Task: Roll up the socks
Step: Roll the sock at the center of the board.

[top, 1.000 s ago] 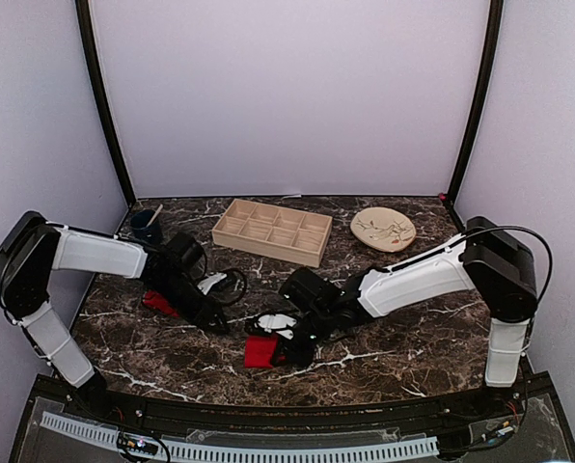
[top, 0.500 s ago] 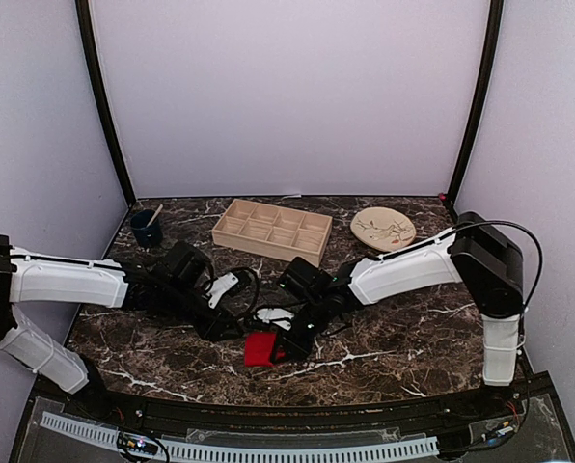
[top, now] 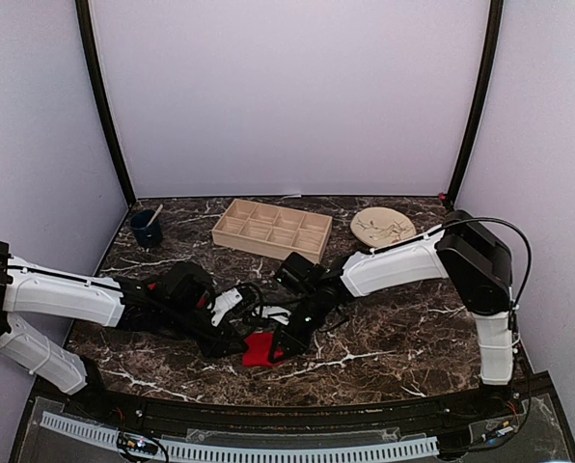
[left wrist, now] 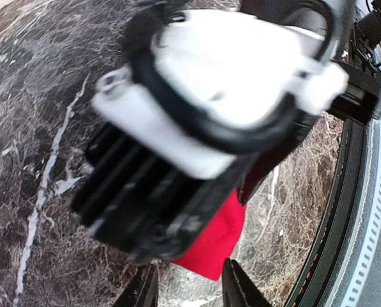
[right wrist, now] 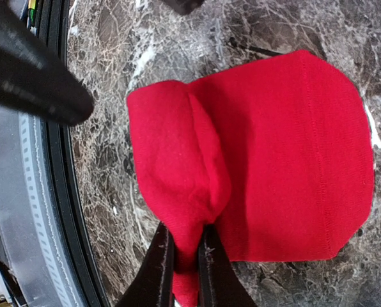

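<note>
A red sock (top: 260, 350) lies flat on the dark marble table near its front edge. In the right wrist view the sock (right wrist: 286, 153) has a raised fold along its left side. My right gripper (right wrist: 185, 268) is shut on that fold; in the top view it (top: 276, 344) sits on the sock's right side. My left gripper (left wrist: 189, 291) is open, its fingertips (left wrist: 238, 288) just short of the sock's corner (left wrist: 213, 246). In the top view it (top: 236, 343) lies at the sock's left. One of its fingers (right wrist: 37, 83) shows in the right wrist view. No second sock shows clearly.
A wooden compartment tray (top: 272, 231) stands at the back middle, a patterned plate (top: 382, 229) at the back right and a dark cup (top: 147, 228) with a stick at the back left. The black front rail (right wrist: 50, 160) runs close beside the sock.
My left arm has stretched out low and swung right, bringing its gripper up to the red sock. My right gripper has stayed in place on the sock.
</note>
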Tool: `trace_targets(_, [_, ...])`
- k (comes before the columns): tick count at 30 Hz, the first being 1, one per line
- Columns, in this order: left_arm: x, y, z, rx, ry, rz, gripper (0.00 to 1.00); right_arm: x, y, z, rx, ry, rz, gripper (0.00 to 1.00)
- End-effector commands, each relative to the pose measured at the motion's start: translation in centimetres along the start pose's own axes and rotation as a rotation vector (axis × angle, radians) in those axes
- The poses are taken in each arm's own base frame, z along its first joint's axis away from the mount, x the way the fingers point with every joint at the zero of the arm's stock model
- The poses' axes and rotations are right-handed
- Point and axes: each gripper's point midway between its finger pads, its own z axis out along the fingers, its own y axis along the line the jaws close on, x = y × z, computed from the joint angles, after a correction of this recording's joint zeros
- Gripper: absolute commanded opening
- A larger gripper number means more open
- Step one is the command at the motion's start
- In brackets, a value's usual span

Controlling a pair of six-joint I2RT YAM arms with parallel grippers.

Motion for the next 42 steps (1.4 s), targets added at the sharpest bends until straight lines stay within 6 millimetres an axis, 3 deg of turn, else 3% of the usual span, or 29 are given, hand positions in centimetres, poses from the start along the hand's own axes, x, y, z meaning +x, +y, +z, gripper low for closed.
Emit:
trace_targets(1, [-0.5, -1.0, 0.1, 0.014, -0.028, 0.060, 0.36, 0.1, 0.0, 0.2, -0.049, 0.018, 0.026, 0.06])
trace_targets(23, [0.3, -3.0, 3.4, 0.001, 0.104, 0.258, 0.41, 0.4, 0.2, 0.6, -0.107, 0.042, 0.051, 0.08])
trace_targets(42, [1.8, -2.1, 4.6, -0.058, 0.193, 0.298, 0.44, 0.5, 0.5, 0.5, -0.136, 0.041, 0.055, 0.09])
